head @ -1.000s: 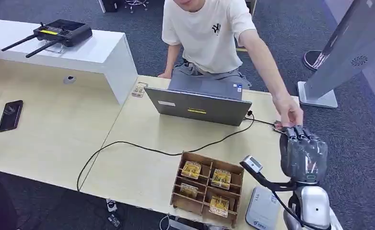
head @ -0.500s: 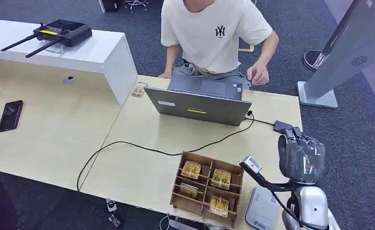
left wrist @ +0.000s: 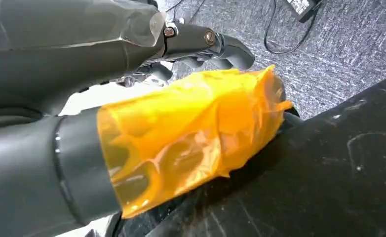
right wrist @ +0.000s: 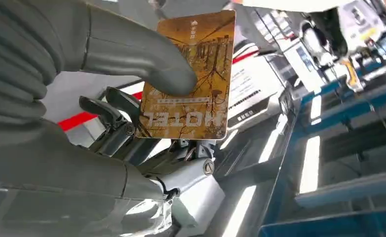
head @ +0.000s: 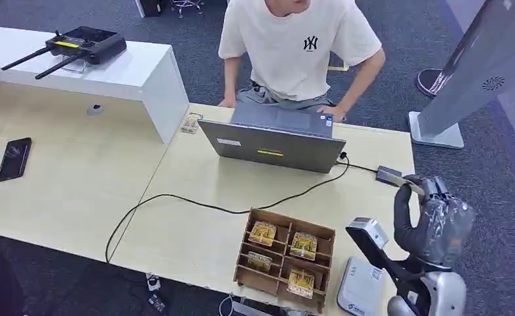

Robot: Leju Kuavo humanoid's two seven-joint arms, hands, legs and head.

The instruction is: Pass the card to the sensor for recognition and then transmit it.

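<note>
The right robot hand [head: 434, 220] is up in the air over the right end of the bench [head: 195, 178]. It holds the card [right wrist: 188, 74], with the thumb [right wrist: 136, 61] pressed on the card's face and the fingers behind it. In the right wrist view the card is easy to see: brown and gold, with the word HOTEL on it. Its long side sticks out past the robot hand.

The sensor [head: 360, 288] is the flat grey pad at the near edge of the bench, just beside the wooden box [head: 284, 258] of cards. It lies below the right robot hand, a bit toward the robot and to the left. I think the card has to come down and lie flat over that pad.

The left robot hand [left wrist: 181, 133] hangs low near the floor, wrapped in yellow film. I cannot tell if it is open or closed.

A person [head: 299, 49] sits behind the laptop [head: 271, 145].
</note>
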